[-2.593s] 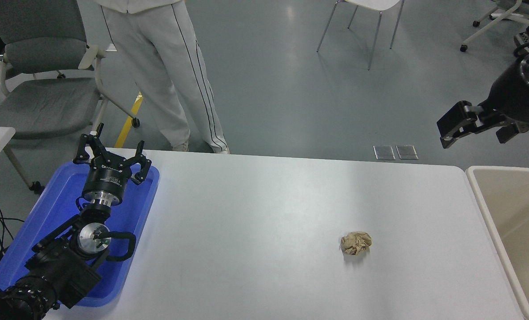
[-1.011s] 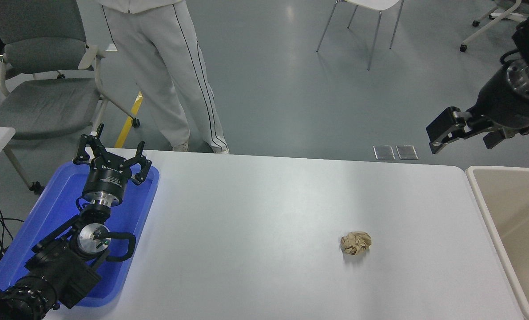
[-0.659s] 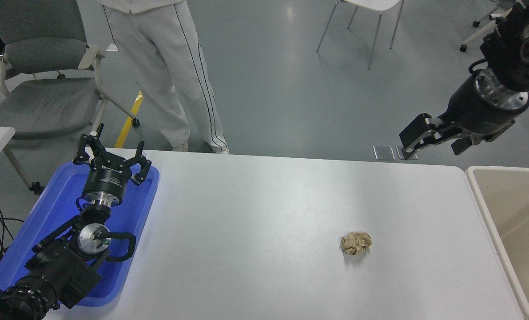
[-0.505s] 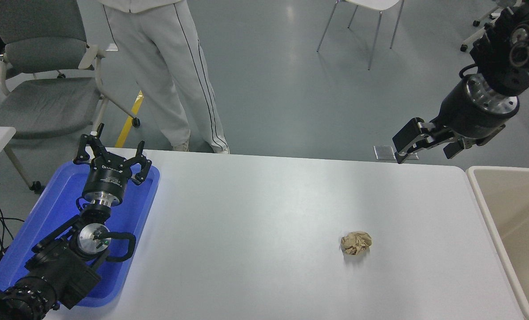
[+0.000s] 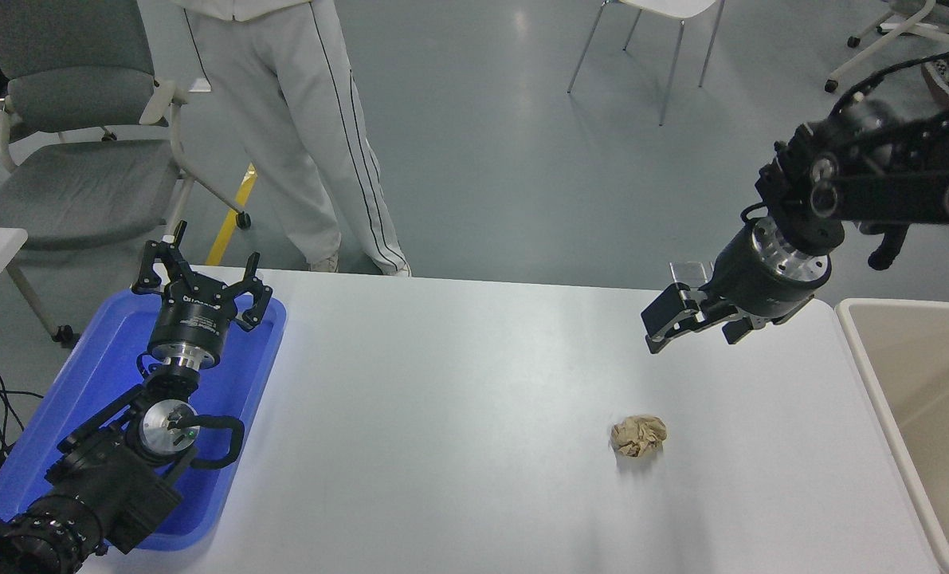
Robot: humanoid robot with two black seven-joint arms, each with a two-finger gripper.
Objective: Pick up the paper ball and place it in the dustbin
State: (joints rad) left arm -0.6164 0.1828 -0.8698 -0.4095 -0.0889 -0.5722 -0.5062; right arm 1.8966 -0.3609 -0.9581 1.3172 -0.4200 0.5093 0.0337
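The paper ball (image 5: 638, 435), a small crumpled tan-brown wad, lies on the white table (image 5: 474, 414) right of centre. The dustbin (image 5: 856, 335), a cream-beige bin with a thick rim, stands at the table's right end, cut off by the picture's edge. My right gripper (image 5: 693, 325) is open and empty, above the table's far right part, up and a little right of the ball and apart from it. My left gripper (image 5: 201, 279) is open, parked over the blue tray at the lower left.
A shallow blue tray (image 5: 92, 383) lies at the table's left end under my left arm. A person in light trousers (image 5: 299, 135) stands at the far side. Chairs (image 5: 68, 119) stand on the floor behind.
My right arm has swung in from the right edge, leftward and down, bringing the open gripper over the table toward the ball. The ball and left arm have not moved.
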